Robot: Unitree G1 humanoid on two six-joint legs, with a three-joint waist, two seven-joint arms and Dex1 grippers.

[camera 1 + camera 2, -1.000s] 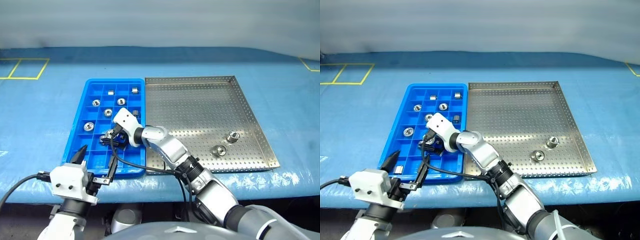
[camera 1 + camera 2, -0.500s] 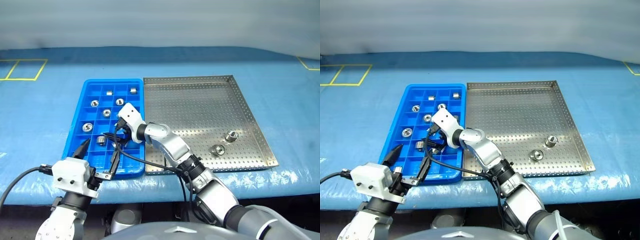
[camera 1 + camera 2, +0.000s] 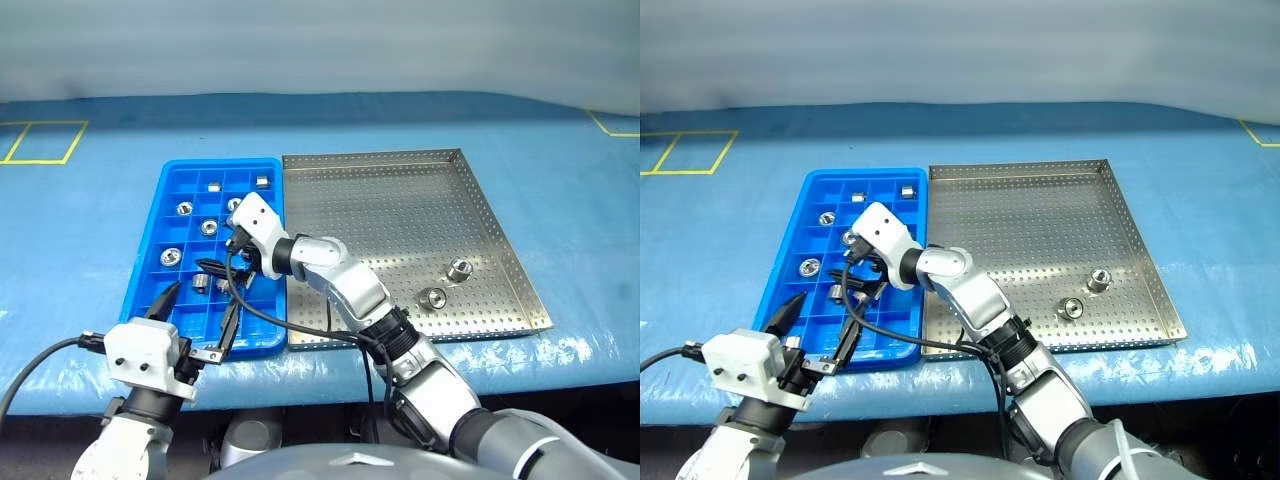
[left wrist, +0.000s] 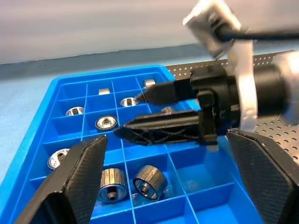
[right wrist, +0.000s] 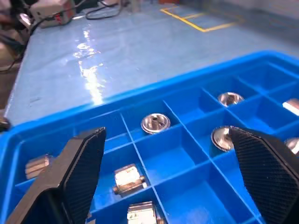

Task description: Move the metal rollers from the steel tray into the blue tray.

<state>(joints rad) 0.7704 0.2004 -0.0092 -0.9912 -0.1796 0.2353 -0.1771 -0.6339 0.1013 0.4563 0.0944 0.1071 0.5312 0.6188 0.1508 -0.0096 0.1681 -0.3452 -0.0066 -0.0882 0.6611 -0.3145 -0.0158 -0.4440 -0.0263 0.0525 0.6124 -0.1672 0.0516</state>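
From the head views, two metal rollers [image 3: 447, 282] lie on the steel tray [image 3: 400, 200] while the right gripper [image 3: 222, 278] hangs spread and empty over the blue tray [image 3: 145, 290], so its trailing cable could snag a compartment wall when it swings back. In the left wrist view, the left gripper [image 4: 173, 177] stands wide and empty just beside the right one, risking a knock. The right wrist view shows rollers lying loose in compartments, where a low pass could nudge them.
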